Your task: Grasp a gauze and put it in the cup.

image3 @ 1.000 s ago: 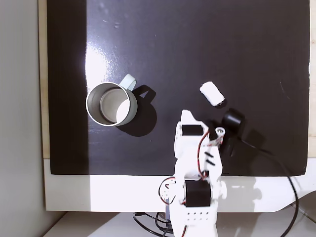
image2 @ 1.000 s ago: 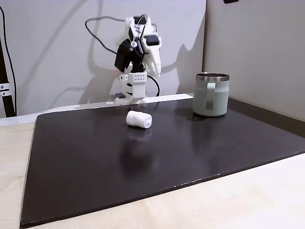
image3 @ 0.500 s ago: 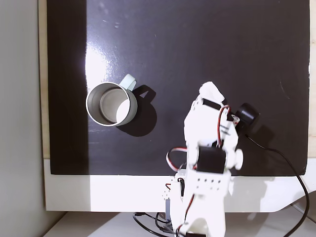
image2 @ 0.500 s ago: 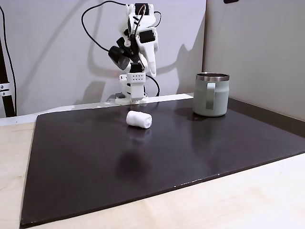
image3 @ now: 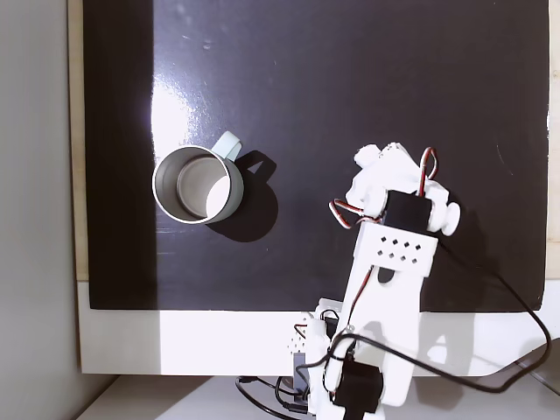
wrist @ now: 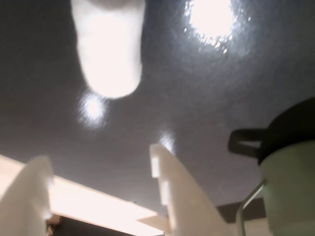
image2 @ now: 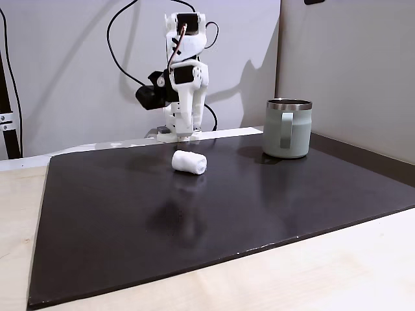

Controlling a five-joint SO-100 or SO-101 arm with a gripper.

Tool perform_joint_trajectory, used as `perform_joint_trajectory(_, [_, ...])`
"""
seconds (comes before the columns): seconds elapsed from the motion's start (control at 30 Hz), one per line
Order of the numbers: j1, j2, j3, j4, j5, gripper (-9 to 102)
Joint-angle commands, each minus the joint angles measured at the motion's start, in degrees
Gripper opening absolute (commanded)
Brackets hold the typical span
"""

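The gauze (image2: 189,162), a small white roll, lies on the black mat (image2: 194,227) just in front of the arm's base. The wrist view shows the gauze (wrist: 108,49) blurred at the top left, beyond my gripper (wrist: 98,157). That gripper is open, with bare mat between its two white fingers (wrist: 174,191). In a fixed view the gripper (image2: 188,126) hangs above and behind the roll, pointing down. From above, the arm covers most of the gauze (image3: 365,157). The sage-green cup (image2: 287,128) stands upright at the mat's far right; the top-down fixed view shows the cup (image3: 197,185) to the left.
The mat lies on a pale wooden table (image2: 337,265). Cables (image2: 123,39) loop behind the arm in front of the wall. A wall panel stands close behind the cup. Bright light glare shows on the mat (wrist: 211,17).
The arm has come down and swung out over the gauze, its gripper now pointing down behind the roll. Gauze and cup have not moved.
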Motion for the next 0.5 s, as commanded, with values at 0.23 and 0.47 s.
perform_joint_trajectory(0.23, [0.97,-6.86,-1.49,-4.13,0.09,26])
perform_joint_trajectory(0.47, [2.72,-14.15,-1.49,-7.03,-0.26,27])
